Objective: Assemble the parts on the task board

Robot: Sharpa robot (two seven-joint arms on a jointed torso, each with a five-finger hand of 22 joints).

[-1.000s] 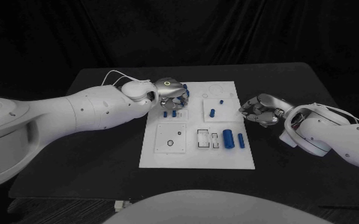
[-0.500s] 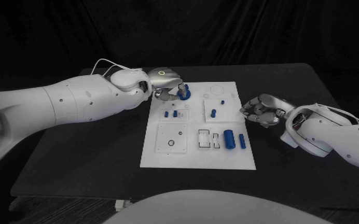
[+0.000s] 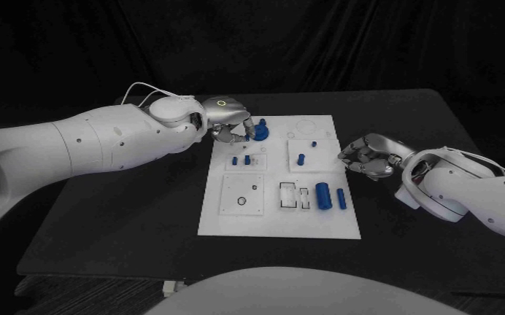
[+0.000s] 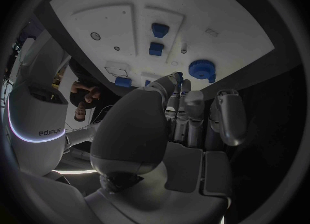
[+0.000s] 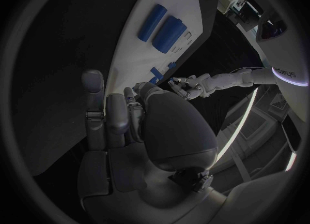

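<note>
Black table point(image 3: 126, 205), white task board point(image 3: 279, 224): my left hand point(image 3: 228, 121) hovers, closed on a small blue part, beside the blue gear point(image 3: 259, 131); my right hand point(image 3: 368, 156) sits curled, empty, off-board.

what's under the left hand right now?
The far left corner of the task board. A round blue gear-like part sits beside the left hand, apart from the fingers in the left wrist view. The board directly beneath the palm is clear.
</note>
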